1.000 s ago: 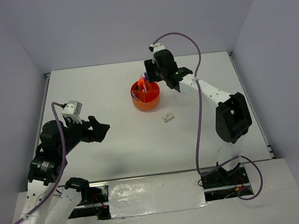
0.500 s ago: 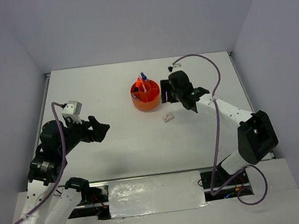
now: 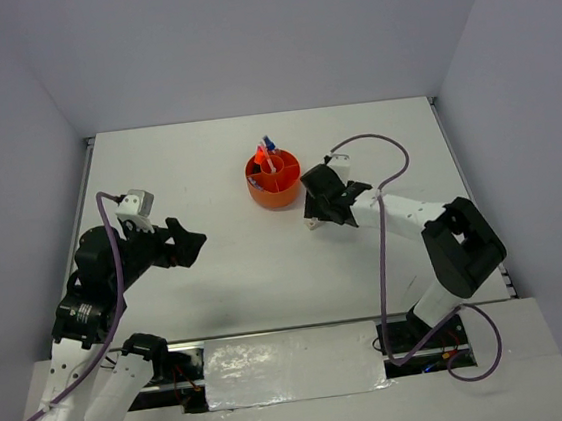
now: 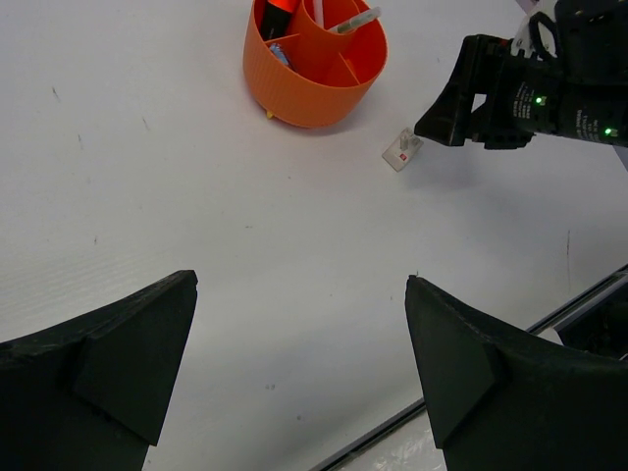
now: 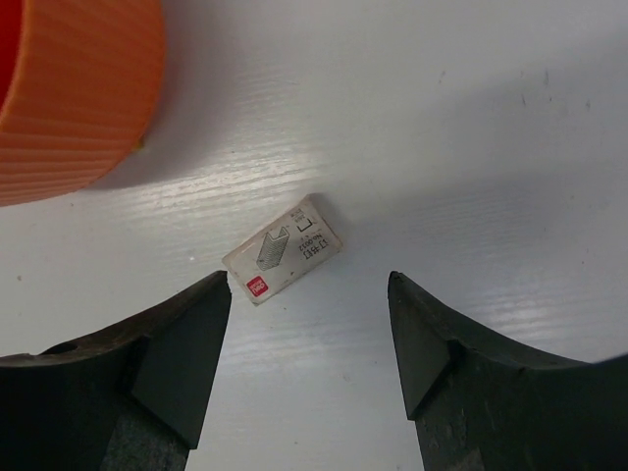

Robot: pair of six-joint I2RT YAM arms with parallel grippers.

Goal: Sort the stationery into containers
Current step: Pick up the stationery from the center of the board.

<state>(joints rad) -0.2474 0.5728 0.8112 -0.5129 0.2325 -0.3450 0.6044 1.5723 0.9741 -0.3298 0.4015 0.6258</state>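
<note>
The round orange tub (image 3: 274,181) stands at mid-table with pens and highlighters standing in its compartments; it also shows in the left wrist view (image 4: 314,64) and at the right wrist view's top left (image 5: 69,88). A small white box with print and a red mark (image 5: 283,249) lies flat on the table just right of the tub, also seen from the left wrist (image 4: 403,149). My right gripper (image 5: 309,285) is open and empty, low over the table, with the box just ahead of its fingertips; from above it (image 3: 314,213) largely covers the box. My left gripper (image 4: 301,285) is open and empty, far to the left (image 3: 194,242).
The white table (image 3: 206,168) is walled at back and sides by grey panels. A purple cable (image 3: 380,145) loops above my right arm. A metal rail (image 4: 589,294) runs along the table's near edge.
My right gripper has left the tub's top, swung right and toward me, and come down low at the white box. My left arm has not moved.
</note>
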